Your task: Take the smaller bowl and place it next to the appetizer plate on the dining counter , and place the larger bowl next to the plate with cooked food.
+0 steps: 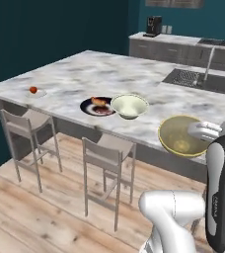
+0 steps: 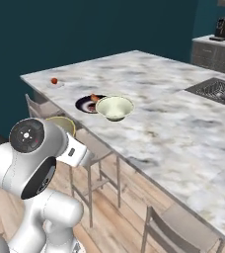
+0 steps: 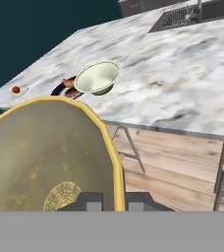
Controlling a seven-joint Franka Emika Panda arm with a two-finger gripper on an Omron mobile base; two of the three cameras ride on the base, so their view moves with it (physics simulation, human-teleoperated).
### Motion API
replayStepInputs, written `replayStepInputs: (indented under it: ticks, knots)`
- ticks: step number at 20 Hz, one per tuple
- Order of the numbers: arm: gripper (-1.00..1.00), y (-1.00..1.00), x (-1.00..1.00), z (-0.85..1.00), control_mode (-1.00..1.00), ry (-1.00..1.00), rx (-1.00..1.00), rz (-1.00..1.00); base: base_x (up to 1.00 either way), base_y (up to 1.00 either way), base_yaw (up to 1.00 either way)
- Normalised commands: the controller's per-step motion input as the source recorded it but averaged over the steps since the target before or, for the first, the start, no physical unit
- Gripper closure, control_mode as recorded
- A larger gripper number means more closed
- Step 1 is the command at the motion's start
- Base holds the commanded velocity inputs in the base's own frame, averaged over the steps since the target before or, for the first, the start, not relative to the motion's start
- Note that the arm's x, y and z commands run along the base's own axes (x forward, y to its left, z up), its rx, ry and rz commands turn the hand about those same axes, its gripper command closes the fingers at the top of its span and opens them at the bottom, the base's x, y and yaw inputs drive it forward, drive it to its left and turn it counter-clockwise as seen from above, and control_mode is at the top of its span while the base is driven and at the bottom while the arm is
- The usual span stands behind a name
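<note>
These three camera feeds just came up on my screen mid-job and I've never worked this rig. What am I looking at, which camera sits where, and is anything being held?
It is a white robot arm on a drivable base in a rendered kitchen. Two cameras ride on the base behind the arm, one to its left and one to its right; the third sits on the hand and looks along the tool.

The tool is shut on the rim of the smaller bowl, tan-yellow with an olive-gold inside, and holds it at the near edge of the dining counter.

On the marbled top, the larger bowl, whitish, already sits right beside the plate with cooked food, a dark plate. Further left, near the corner, stands the appetizer plate, small and white with one red ball. The held bowl belongs next to it.
</note>
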Motion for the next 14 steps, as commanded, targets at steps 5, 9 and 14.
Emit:
replayStepInputs:
  ticks: [5, 9, 14]
  knots:
    - [1.00, 0.00, 0.00, 0.00, 1.00, 0.00, 0.00, 0.00, 0.90, 1.00, -0.17]
    - [1.00, 0.00, 0.00, 0.00, 1.00, 0.00, 0.00, 0.00, 0.90, 1.00, -0.18]
    - [1.00, 0.00, 0.00, 0.00, 1.00, 0.00, 0.00, 0.00, 0.90, 1.00, -0.19]
